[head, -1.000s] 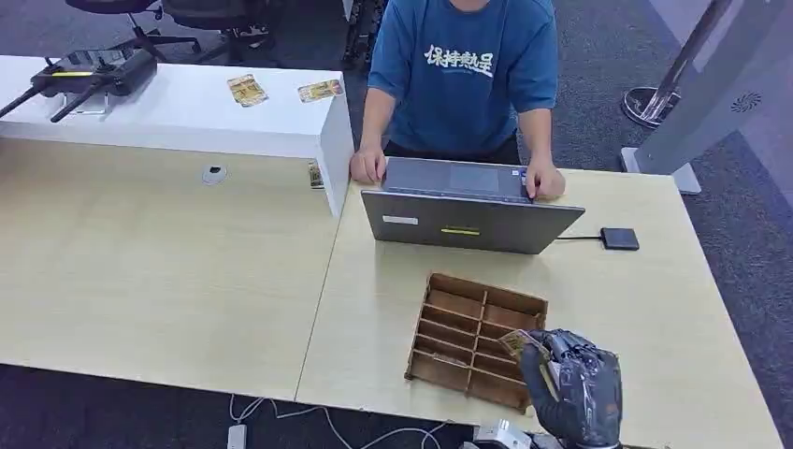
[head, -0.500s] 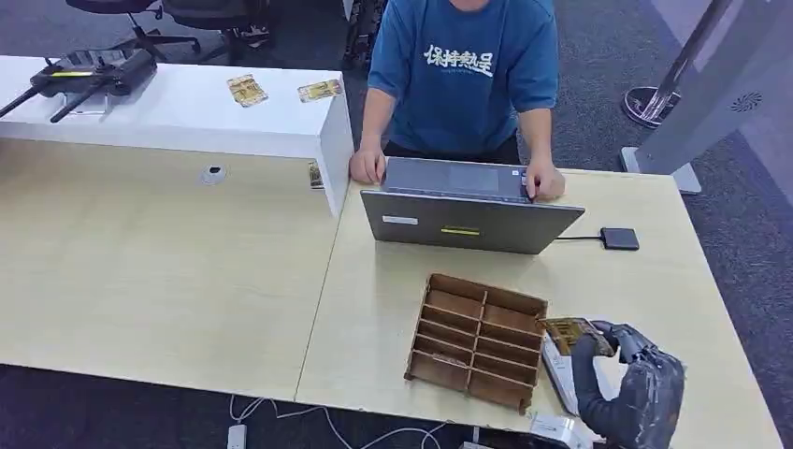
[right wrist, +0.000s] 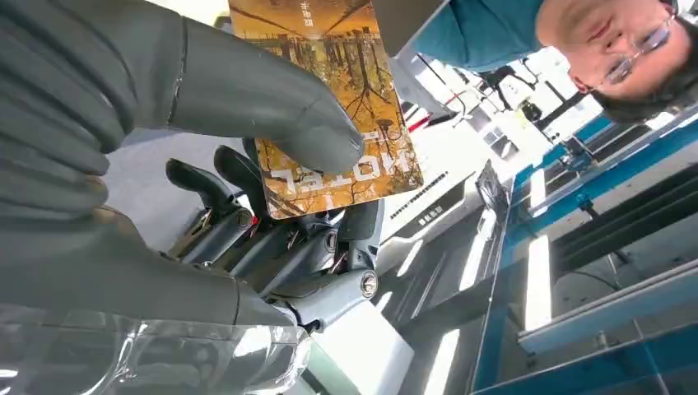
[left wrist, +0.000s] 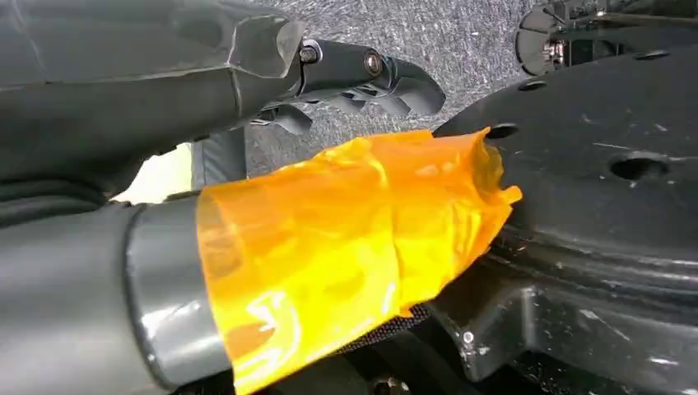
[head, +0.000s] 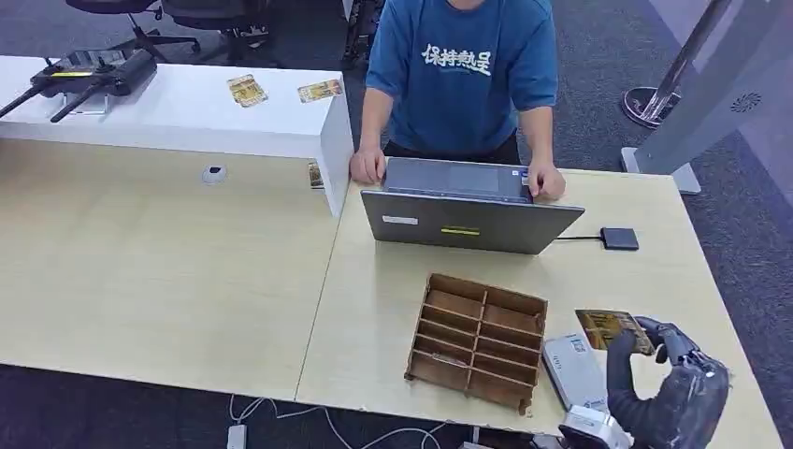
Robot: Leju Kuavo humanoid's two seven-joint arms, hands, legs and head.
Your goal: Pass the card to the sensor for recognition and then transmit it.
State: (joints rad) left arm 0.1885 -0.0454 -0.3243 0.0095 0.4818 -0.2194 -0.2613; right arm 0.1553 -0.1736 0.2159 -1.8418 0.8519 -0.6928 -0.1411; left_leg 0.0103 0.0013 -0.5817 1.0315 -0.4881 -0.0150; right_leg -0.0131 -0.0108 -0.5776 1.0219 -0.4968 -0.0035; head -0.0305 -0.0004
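Right hand (head: 669,388) is pinching the yellow-brown printed card (head: 612,329) between thumb and fingers, holding it just beside the flat grey sensor box (head: 574,371) on the pale wooden table (head: 168,271). Step in hand: presenting for recognition. Next move is likely calling for carrying the card up toward the person.

At frame centre, a compartmented tray (head: 477,340) lies on the table (head: 168,281) below the laptop (head: 470,222); lower right, the right hand (head: 670,388) holds a card (head: 612,328) beside a flat device (head: 573,369)
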